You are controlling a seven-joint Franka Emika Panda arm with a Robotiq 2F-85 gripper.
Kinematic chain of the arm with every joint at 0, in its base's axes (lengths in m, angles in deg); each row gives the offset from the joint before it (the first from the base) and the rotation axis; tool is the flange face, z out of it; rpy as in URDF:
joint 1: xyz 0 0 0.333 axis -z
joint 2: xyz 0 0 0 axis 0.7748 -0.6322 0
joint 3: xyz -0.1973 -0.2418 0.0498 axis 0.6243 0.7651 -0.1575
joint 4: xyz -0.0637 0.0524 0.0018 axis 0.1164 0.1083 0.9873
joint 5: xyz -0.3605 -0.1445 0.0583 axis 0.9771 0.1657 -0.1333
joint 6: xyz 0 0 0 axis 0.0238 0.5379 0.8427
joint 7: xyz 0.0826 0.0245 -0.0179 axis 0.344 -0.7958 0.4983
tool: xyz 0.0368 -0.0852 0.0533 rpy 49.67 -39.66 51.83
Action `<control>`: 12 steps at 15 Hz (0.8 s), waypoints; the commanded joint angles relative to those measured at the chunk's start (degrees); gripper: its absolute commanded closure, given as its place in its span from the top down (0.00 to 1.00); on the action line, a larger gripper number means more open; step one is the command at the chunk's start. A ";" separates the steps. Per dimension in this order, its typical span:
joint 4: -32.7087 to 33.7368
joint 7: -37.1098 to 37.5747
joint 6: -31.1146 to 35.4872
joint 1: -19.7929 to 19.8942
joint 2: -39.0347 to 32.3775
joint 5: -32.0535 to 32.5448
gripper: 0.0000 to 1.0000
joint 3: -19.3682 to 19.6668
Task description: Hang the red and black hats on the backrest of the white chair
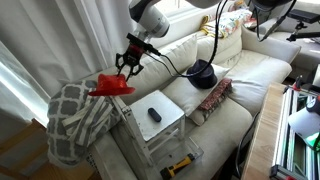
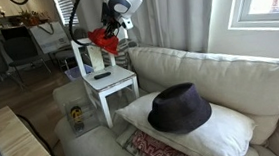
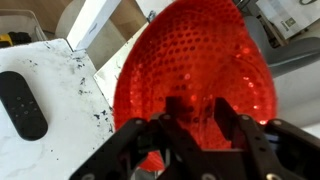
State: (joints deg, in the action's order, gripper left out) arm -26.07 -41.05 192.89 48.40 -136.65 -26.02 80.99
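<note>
My gripper (image 1: 128, 66) is opening at the crown of the red hat (image 1: 110, 85), above the backrest of the white chair (image 1: 165, 128). In an exterior view the red hat (image 2: 101, 39) is at the gripper (image 2: 115, 30) just over the chair's backrest (image 2: 88, 58). The wrist view shows the perforated red hat (image 3: 195, 60) filling the frame between my fingers (image 3: 195, 118), with the chair seat (image 3: 70, 100) below. The black hat (image 1: 202, 72) lies on the sofa, apart from the gripper; it also shows on a cushion (image 2: 179, 107).
A black remote (image 1: 154, 114) lies on the chair seat and shows in the wrist view (image 3: 22, 105). A patterned cloth (image 1: 72, 118) drapes beside the chair back. A yellow object (image 1: 180, 165) lies below the chair. A patterned pillow (image 1: 212, 98) rests on the sofa.
</note>
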 commanded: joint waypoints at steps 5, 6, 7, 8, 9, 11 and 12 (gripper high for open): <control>1.28 -0.53 1.97 -0.48 0.67 3.19 1.00 2.11; 0.84 -1.22 3.68 -0.68 1.21 4.18 1.00 2.90; -0.46 -2.71 6.07 -0.80 2.28 6.05 1.00 4.15; -1.98 -3.93 7.67 -0.30 3.47 7.43 1.00 4.70; -3.57 -4.87 9.62 0.02 4.61 8.99 1.00 5.41; -9.38 -7.42 13.86 0.97 8.88 11.90 1.00 6.94; -12.10 -8.12 16.25 1.11 10.97 13.47 1.00 7.75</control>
State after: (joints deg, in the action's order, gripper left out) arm -27.59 -45.82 203.54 48.87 -133.26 -16.70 86.76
